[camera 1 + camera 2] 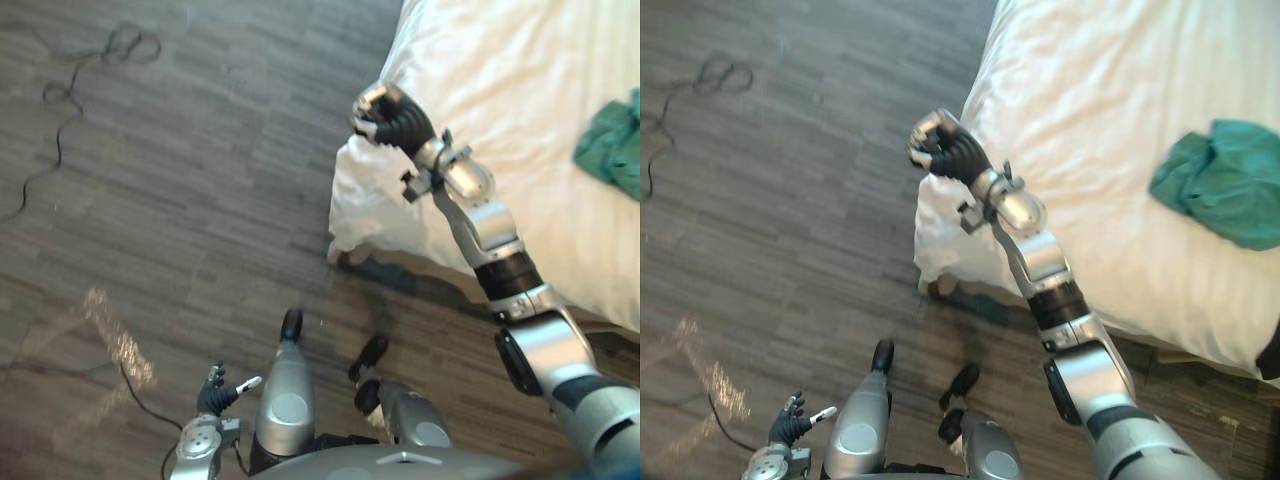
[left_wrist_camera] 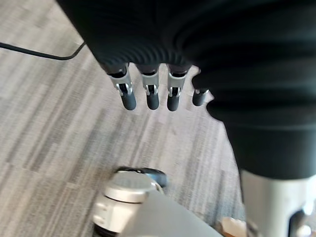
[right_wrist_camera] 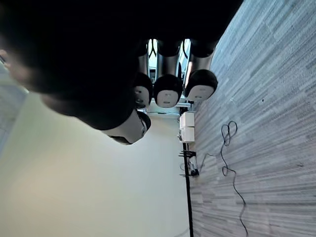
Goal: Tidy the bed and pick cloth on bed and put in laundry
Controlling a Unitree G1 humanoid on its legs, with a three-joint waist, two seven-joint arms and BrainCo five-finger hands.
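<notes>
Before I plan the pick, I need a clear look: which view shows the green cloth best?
The right eye view: the cloth lies crumpled on the white bed, almost whole. The left eye view shows part of it, cut by the frame's edge. The wrist views face the floor.

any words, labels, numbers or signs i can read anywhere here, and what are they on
None can be read.
The white bed, the green cloth lying on it and the grey plank floor carry no print.
The right hand and the left hand show no legible marks.
The small white boxes low on the far wall are too small to tell whether they bear a label.
</notes>
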